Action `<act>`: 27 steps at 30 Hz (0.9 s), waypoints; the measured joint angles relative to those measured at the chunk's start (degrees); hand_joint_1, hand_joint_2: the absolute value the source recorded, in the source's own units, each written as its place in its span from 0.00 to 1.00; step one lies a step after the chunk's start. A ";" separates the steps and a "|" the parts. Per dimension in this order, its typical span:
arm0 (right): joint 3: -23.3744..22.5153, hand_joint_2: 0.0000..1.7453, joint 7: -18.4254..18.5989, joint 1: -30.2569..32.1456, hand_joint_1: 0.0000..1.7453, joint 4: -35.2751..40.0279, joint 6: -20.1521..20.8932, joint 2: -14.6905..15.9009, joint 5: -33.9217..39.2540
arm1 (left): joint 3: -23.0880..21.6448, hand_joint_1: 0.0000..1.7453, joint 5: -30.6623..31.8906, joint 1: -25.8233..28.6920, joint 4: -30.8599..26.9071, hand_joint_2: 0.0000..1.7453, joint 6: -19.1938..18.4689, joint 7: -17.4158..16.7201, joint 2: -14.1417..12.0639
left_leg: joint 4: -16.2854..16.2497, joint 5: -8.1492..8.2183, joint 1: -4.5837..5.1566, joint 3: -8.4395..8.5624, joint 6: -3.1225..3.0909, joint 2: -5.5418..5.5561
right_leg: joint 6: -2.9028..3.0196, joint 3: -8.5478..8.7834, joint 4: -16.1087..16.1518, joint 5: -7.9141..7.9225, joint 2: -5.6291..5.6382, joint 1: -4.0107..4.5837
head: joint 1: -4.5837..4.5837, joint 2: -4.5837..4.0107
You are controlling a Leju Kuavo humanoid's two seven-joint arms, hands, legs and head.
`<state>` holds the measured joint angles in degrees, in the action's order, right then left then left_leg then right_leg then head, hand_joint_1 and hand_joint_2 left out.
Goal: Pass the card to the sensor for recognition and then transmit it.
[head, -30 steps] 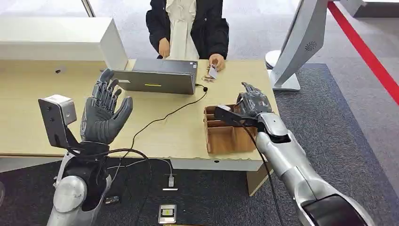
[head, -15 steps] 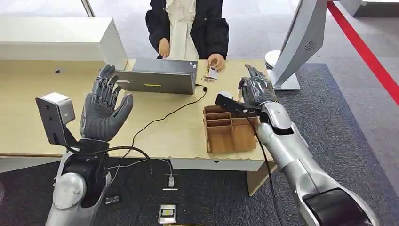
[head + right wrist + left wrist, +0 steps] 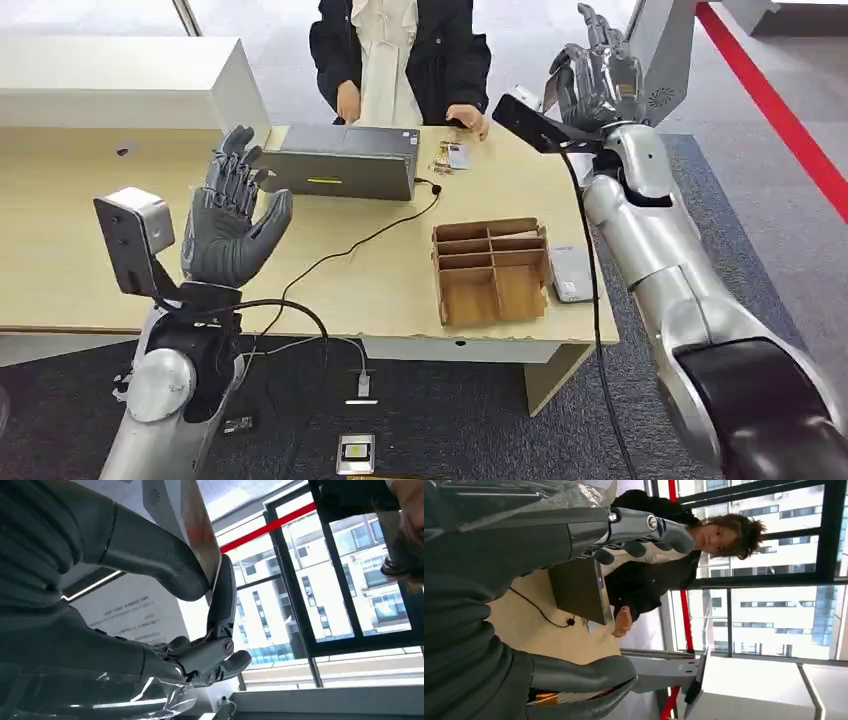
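Note:
My right hand point(image 3: 592, 72) is raised high at the far right, beside the white stand point(image 3: 655, 70). In the right wrist view its thumb point(image 3: 150, 555) and a finger pinch a thin card point(image 3: 201, 532) with a reddish sheen. My left hand point(image 3: 232, 215) is held up over the table's near left, palm forward, fingers point(image 3: 644, 530) spread, holding nothing. A flat grey device point(image 3: 570, 272) lies on the table's right edge beside the wooden box.
A person sits across the table point(image 3: 80, 230), one hand point(image 3: 468, 122) by a small card point(image 3: 458, 156) lying there. A grey laptop point(image 3: 340, 160) with a black cable stands at the far middle. A divided wooden box point(image 3: 490, 270) sits near the front right.
My right arm has risen from over the wooden box up and away toward the white stand, uncovering the flat grey device. My left hand has hardly moved.

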<state>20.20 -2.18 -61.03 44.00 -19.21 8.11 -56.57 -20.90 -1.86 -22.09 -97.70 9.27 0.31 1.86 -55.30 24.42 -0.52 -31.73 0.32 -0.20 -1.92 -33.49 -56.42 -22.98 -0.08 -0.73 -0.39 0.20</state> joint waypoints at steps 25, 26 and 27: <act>-0.11 1.00 4.78 -14.41 1.00 -18.82 13.00 -4.65 -1.59 | -1.20 0.00 -1.51 -1.81 5.03 1.00 -3.91 1.64 3.19 | 0.00 0.00 -0.02 -0.04 0.00 0.01 | 0.00 -0.03 -0.02 0.00 0.00 -0.02 | 0.00 0.00; -0.11 1.00 5.25 -14.47 1.00 -19.17 13.25 -4.88 -1.42 | -1.20 0.00 -1.57 -1.85 5.14 1.00 -3.96 1.62 3.24 | 0.00 0.00 -0.02 -0.04 0.00 0.01 | 0.00 -0.02 -0.02 0.00 0.00 -0.01 | 0.00 0.00; -0.11 1.00 5.71 -14.54 1.00 -19.50 13.40 -5.01 -1.20 | -1.22 0.00 -1.68 -1.89 5.27 1.00 -4.02 1.62 3.28 | 0.00 0.00 -0.01 -0.04 0.00 0.01 | 0.00 -0.02 -0.02 0.00 0.00 -0.01 | 0.00 0.00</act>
<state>20.09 3.52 -75.58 24.50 -5.81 3.10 -57.77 -22.12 -3.54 -23.98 -92.43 5.25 1.92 5.14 -55.30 24.42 -0.53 -31.77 0.32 -0.19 -1.93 -33.51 -56.44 -22.97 -0.08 -0.75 -0.39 0.20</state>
